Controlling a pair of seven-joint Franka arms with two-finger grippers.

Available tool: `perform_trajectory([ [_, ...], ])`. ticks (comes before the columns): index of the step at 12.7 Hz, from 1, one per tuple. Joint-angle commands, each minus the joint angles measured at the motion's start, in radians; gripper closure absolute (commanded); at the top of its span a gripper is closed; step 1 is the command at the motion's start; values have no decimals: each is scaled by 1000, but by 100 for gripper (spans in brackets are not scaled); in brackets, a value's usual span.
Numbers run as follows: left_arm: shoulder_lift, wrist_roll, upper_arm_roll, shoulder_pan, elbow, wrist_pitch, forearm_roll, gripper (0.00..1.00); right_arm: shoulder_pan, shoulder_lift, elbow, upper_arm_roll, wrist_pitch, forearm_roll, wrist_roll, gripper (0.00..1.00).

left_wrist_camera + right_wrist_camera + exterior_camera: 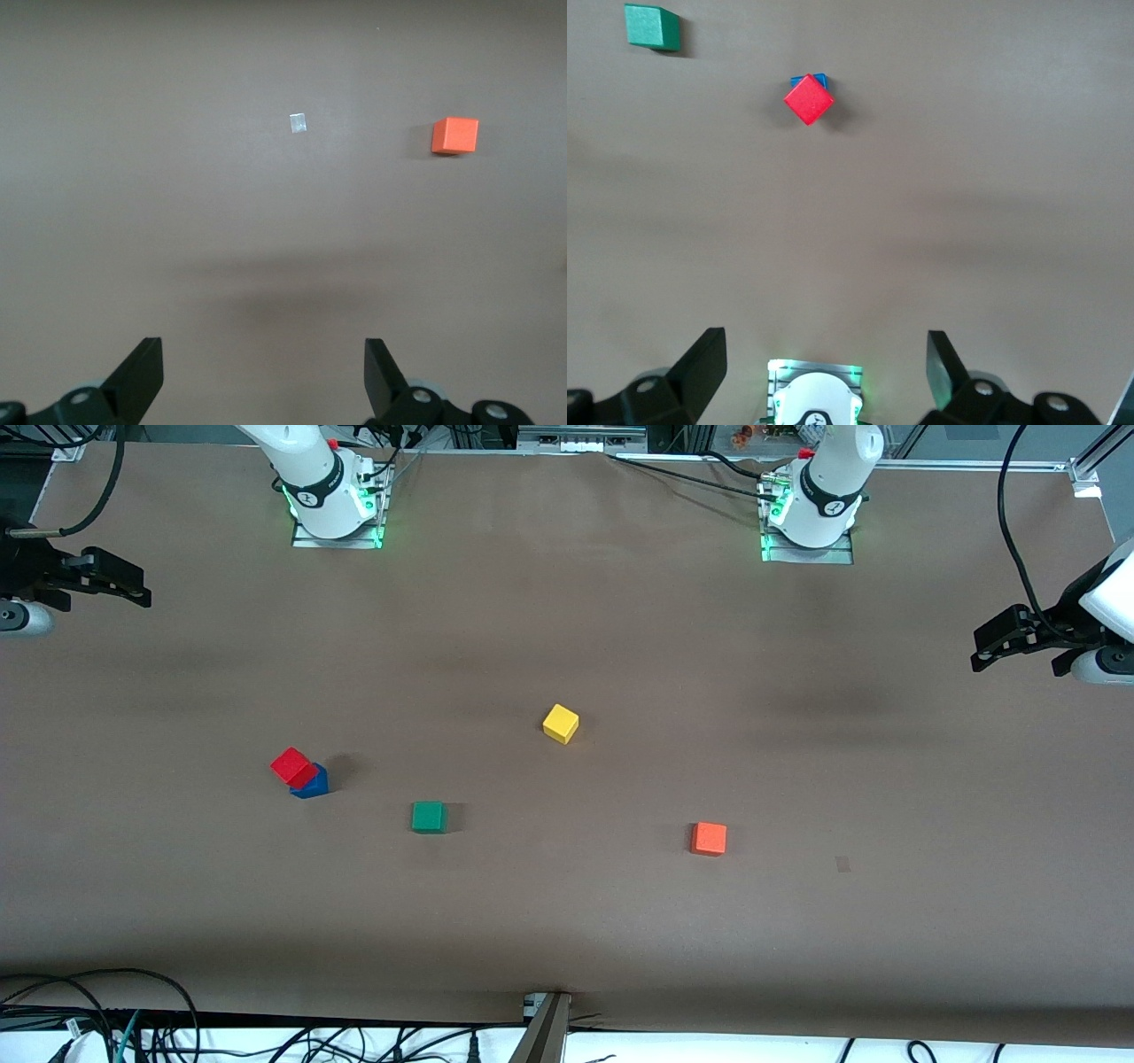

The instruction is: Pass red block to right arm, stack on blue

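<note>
The red block (292, 766) rests on top of the blue block (316, 785), turned and shifted a little off its centre, toward the right arm's end of the table. In the right wrist view the red block (808, 100) hides most of the blue block (818, 80). My right gripper (133, 589) hangs open and holds nothing, up over the table's edge at the right arm's end, well away from the stack; its jaws (827, 350) stand wide. My left gripper (982, 651) is open and holds nothing over the left arm's end, and its jaws (264, 354) frame bare table.
A yellow cube (560, 723) lies mid-table. A green cube (429, 817) (652, 27) sits beside the stack, nearer the front camera. An orange cube (709, 838) (454, 135) lies toward the left arm's end, with a small tape patch (842, 864) (299, 123) beside it.
</note>
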Motion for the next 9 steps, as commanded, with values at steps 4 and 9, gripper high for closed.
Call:
perform_trajectory([
  [4, 14, 3, 2, -2, 31, -27, -18, 0, 3, 20, 20, 27, -1, -54, -23, 0],
  [9, 14, 3, 2, -2, 31, -27, -18, 0, 6, 28, 26, 27, -8, 4, 55, 0],
])
